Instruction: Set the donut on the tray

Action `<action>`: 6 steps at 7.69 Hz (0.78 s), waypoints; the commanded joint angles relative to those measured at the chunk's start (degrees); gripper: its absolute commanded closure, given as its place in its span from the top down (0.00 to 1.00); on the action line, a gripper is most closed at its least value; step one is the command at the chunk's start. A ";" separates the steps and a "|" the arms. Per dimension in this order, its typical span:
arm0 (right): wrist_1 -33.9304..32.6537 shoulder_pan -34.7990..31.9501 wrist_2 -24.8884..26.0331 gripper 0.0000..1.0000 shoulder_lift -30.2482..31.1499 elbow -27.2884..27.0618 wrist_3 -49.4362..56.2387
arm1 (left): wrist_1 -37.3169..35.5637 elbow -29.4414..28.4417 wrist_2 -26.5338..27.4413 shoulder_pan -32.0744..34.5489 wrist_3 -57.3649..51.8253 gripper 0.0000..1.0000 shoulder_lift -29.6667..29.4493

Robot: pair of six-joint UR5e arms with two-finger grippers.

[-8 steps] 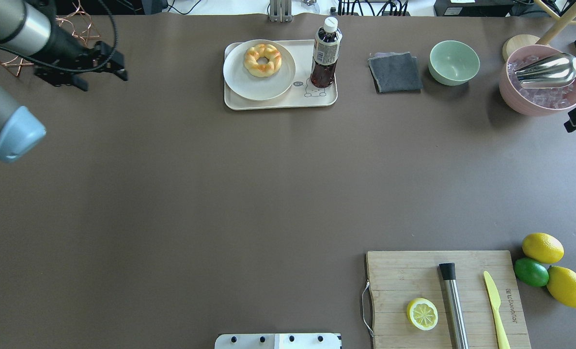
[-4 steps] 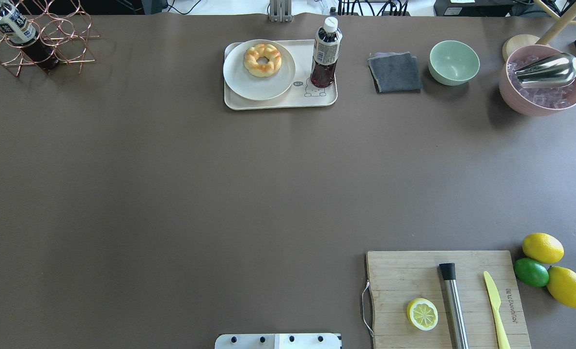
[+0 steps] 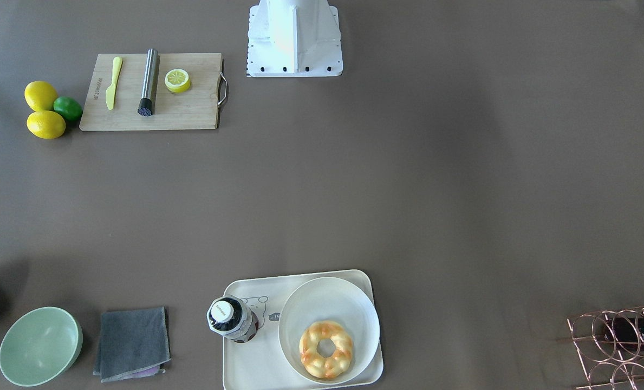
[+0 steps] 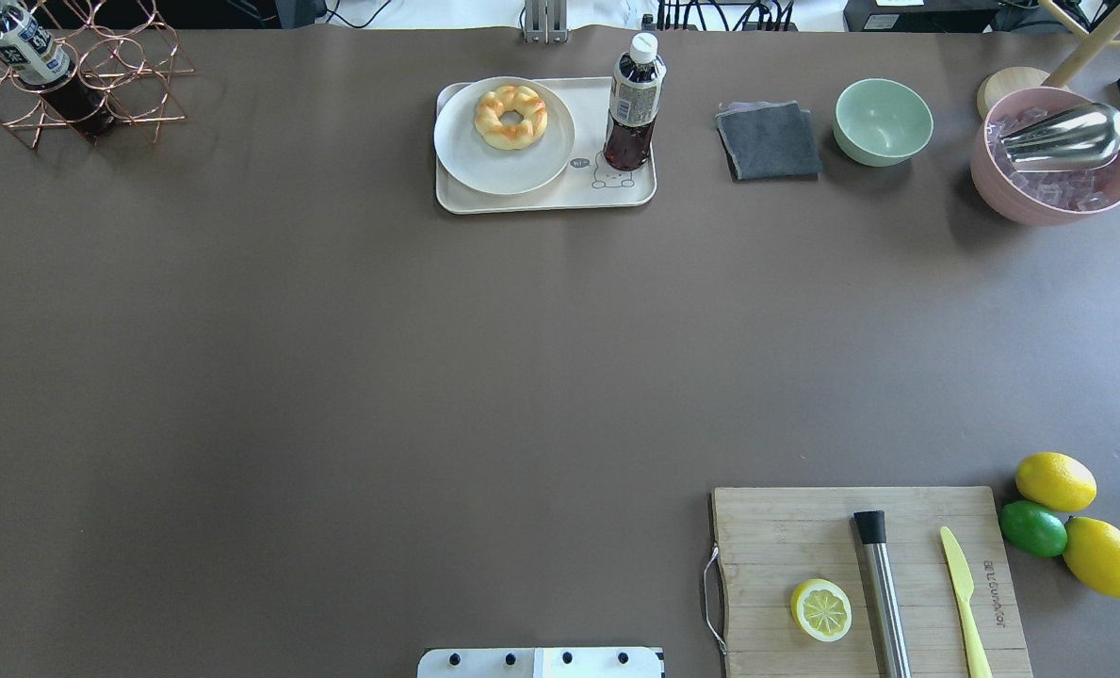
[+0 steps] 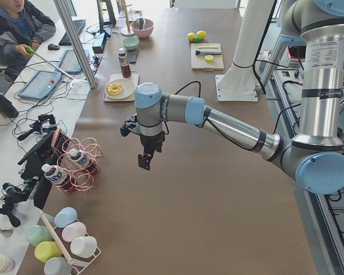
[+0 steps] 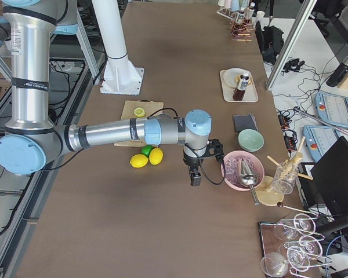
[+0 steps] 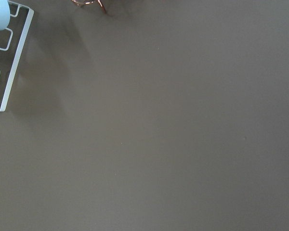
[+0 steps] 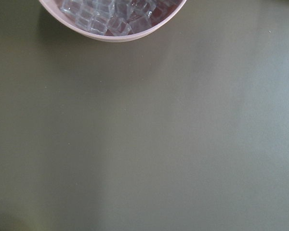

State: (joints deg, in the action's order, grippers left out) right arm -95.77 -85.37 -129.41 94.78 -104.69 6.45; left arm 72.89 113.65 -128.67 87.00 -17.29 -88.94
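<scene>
The donut (image 4: 511, 117) is a braided, glossy yellow ring with orange-brown patches. It lies on a round white plate (image 4: 494, 171) that stands on the cream tray (image 4: 543, 201) at the table's far middle. It also shows in the front view (image 3: 326, 349) and the exterior left view (image 5: 114, 88). My left gripper (image 5: 144, 160) hangs above bare table by the copper rack, far from the tray. My right gripper (image 6: 195, 178) hangs beside the pink ice bowl. Both show only in the side views; the left one is open, but I cannot tell whether the right one is open or shut.
A dark drink bottle (image 4: 633, 104) stands on the tray's right part. A grey cloth (image 4: 769, 140), a green bowl (image 4: 883, 121) and a pink ice bowl (image 4: 1054, 160) sit to its right. A copper bottle rack (image 4: 70, 75) is far left. A cutting board (image 4: 870, 579) is near right.
Both arms have left the overhead view: the left arm withdrew from the far-left corner and uncovered the copper rack, and the right gripper left the right edge. The donut, plate and tray have not moved.
</scene>
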 commanded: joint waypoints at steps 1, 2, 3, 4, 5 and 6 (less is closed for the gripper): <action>0.05 -2.69 -1.46 1.00 0.06 0.54 1.72 | 3.75 -1.49 -2.01 0.89 -0.73 0.98 4.21; 0.05 -2.70 -1.55 1.00 -0.12 0.45 1.46 | 3.84 -2.29 -4.11 0.98 -0.73 0.98 4.30; 0.05 -2.70 -1.55 1.00 -0.21 0.45 1.37 | 3.84 -2.12 -4.13 1.24 -0.73 0.98 5.09; 0.05 -2.70 -1.55 1.00 -0.21 0.45 1.29 | 3.93 -0.99 -4.13 2.12 -0.73 0.98 5.18; 0.05 -2.70 -1.55 1.00 -0.21 0.19 1.20 | 3.93 -1.24 -4.13 3.26 -0.56 0.98 5.10; 0.14 -2.78 -1.46 1.00 -0.21 0.01 1.28 | 4.01 -1.24 -4.13 3.35 2.40 0.98 5.01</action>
State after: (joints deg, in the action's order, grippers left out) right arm -95.71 -88.06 -130.95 94.59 -104.36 7.73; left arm 76.79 112.33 -132.73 89.48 -17.79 -83.91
